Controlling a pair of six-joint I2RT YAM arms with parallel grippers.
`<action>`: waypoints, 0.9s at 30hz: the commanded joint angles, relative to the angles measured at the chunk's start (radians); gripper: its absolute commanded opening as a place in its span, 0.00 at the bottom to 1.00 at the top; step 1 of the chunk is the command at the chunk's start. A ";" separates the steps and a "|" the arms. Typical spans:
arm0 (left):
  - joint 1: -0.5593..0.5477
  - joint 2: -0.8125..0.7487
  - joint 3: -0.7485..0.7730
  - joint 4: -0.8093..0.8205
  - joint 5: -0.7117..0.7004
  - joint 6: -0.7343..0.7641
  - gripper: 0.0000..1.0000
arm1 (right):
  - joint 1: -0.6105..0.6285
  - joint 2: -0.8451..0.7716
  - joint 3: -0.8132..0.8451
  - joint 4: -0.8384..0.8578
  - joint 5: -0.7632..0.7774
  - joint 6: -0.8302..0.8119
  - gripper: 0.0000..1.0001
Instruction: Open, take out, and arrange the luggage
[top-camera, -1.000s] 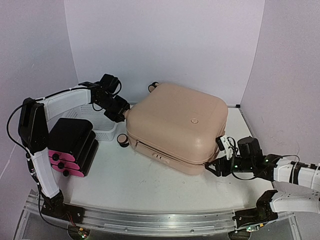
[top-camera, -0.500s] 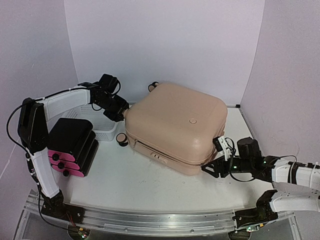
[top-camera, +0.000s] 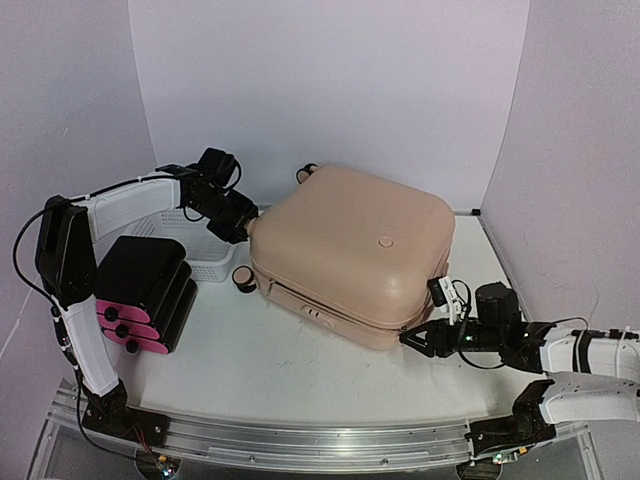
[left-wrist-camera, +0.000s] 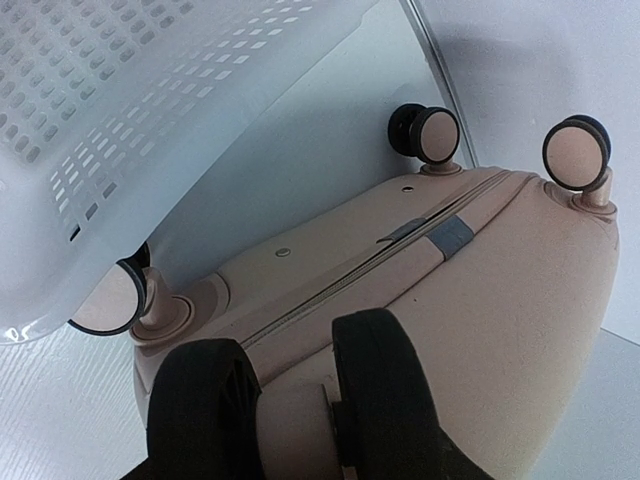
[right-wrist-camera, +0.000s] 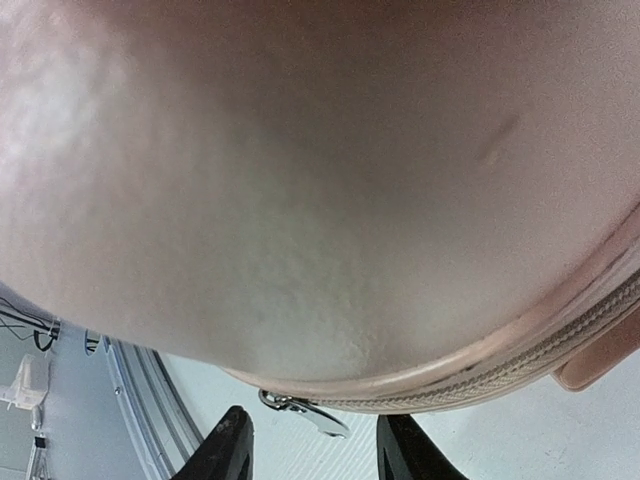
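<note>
Right wrist view: my right jaws, narrower than a second ago and shifted in lower, stand part-open and empty just short of the silver zip pull (right-wrist-camera: 303, 411) on the large beige-pink hard-shell suitcase (right-wrist-camera: 300, 200). It lies closed on the white bench (top-camera: 300, 370). Farther off, my left jaws clasp its corner wheel mount (left-wrist-camera: 290, 420). Unzipping looks imminent.

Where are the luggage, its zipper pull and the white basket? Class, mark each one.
luggage (top-camera: 350, 245): top external view, on the upper shell.
zipper pull (right-wrist-camera: 308, 415): right wrist view, on the metal tab.
white basket (left-wrist-camera: 130, 120): left wrist view, on the mesh wall.
</note>
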 joint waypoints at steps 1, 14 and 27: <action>-0.058 -0.038 -0.027 -0.033 -0.015 0.130 0.16 | 0.019 0.052 0.006 0.175 -0.031 0.041 0.40; -0.058 -0.038 -0.040 -0.018 -0.009 0.109 0.15 | 0.103 0.107 -0.007 0.307 0.177 0.108 0.17; -0.058 -0.043 -0.059 -0.004 -0.008 0.098 0.15 | 0.156 0.022 0.030 0.168 0.297 0.143 0.00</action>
